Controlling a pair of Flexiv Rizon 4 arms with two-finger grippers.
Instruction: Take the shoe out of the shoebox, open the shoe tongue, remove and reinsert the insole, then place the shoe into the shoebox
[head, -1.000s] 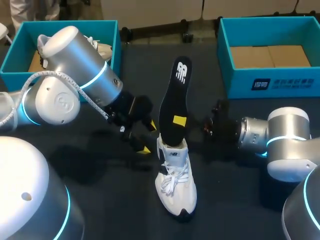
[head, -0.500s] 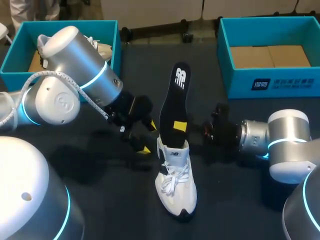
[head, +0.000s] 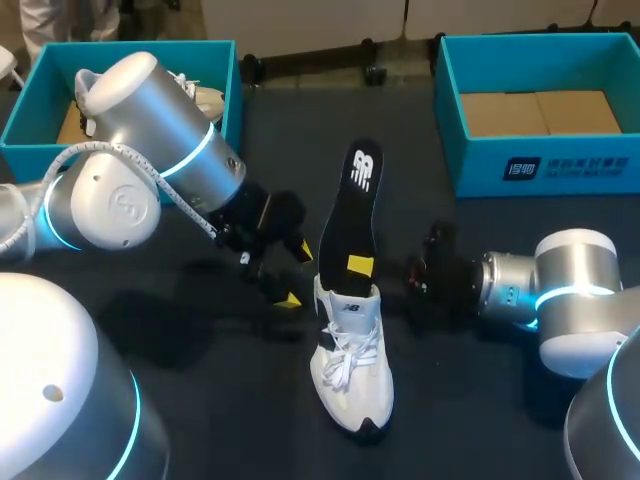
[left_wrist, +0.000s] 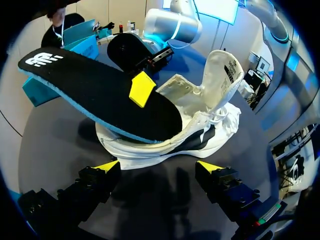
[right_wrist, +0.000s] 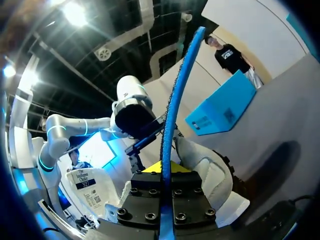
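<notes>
The jaws of the right arm (head: 560, 290) grip the black insole (head: 345, 220), its lower end inside the white shoe (head: 350, 370) on the tabletop (head: 230, 410). The left arm (head: 170, 150) holds its jaws open just beside the shoe.

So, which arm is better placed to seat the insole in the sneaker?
Right: the right gripper is shut on the insole standing in the sneaker; the left gripper hangs open beside it, empty.

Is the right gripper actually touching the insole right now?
Touching. The right wrist view shows the insole edge-on, running down and clamped from both sides between the two fingers of the right gripper.
</notes>
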